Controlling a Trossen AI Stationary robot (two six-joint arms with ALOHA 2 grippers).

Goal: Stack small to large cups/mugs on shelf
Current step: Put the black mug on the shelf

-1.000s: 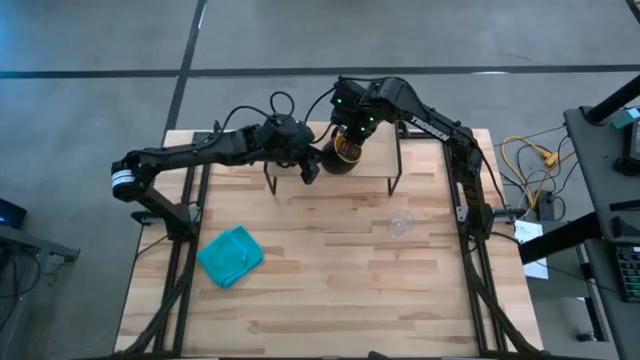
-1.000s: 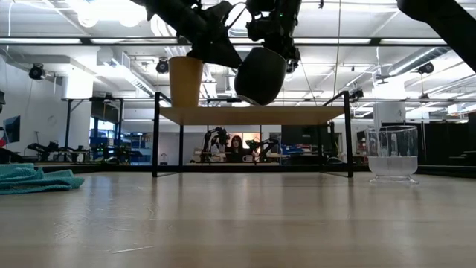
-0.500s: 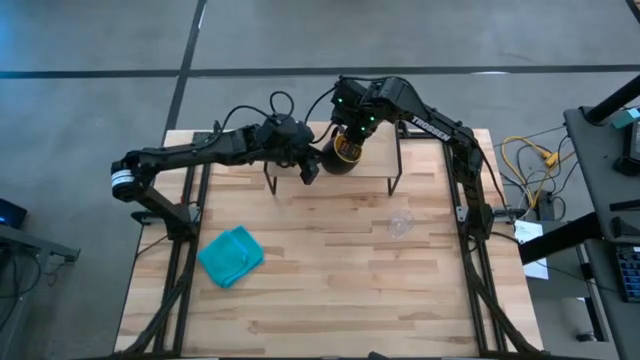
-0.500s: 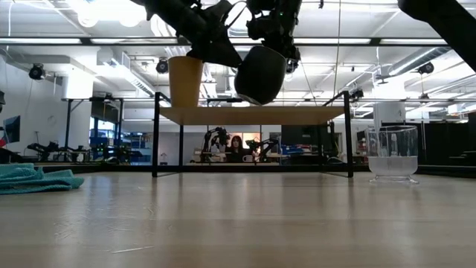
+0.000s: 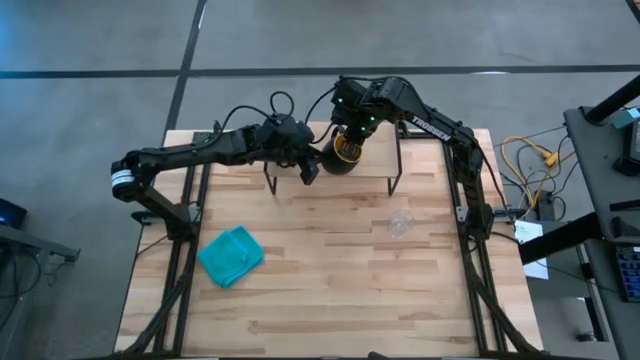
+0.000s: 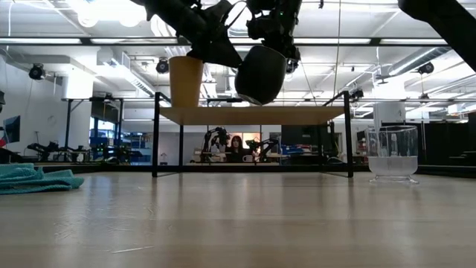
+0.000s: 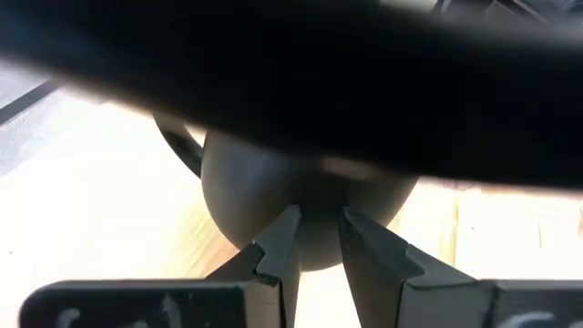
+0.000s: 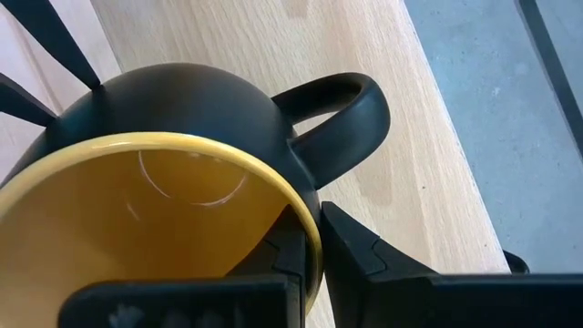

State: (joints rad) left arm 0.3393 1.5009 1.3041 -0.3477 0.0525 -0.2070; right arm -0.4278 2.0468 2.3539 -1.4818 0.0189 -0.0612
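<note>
The dark mug (image 5: 343, 155) with the yellow-orange inside hangs tilted above the shelf (image 6: 253, 115), and my right gripper (image 8: 314, 246) is shut on it. The handleless yellow-orange cup (image 6: 186, 80) stands upright on the shelf's left part; in the high view my left arm hides it. My left gripper (image 7: 314, 239) is level beside the mug's rounded lower wall (image 7: 301, 182), open by a narrow gap; whether its tips touch the mug does not show. The small clear glass (image 5: 400, 222) (image 6: 392, 154) stands on the table, right of the shelf. My right gripper holds the mug by its rim (image 8: 310, 223) right next to the handle (image 8: 351, 118), one finger inside the mug and one outside. The fingers come from above, pointing down. The mug is lifted clear of the shelf and tilted, with its mouth turned up toward the gripper.
A teal cloth (image 5: 231, 255) lies crumpled on the table's near left part. The shelf's thin black legs (image 6: 155, 134) (image 6: 349, 134) stand on the far half of the table. Cables and equipment sit off the table's right edge. Bare wood lies between the shelf and the near edge.
</note>
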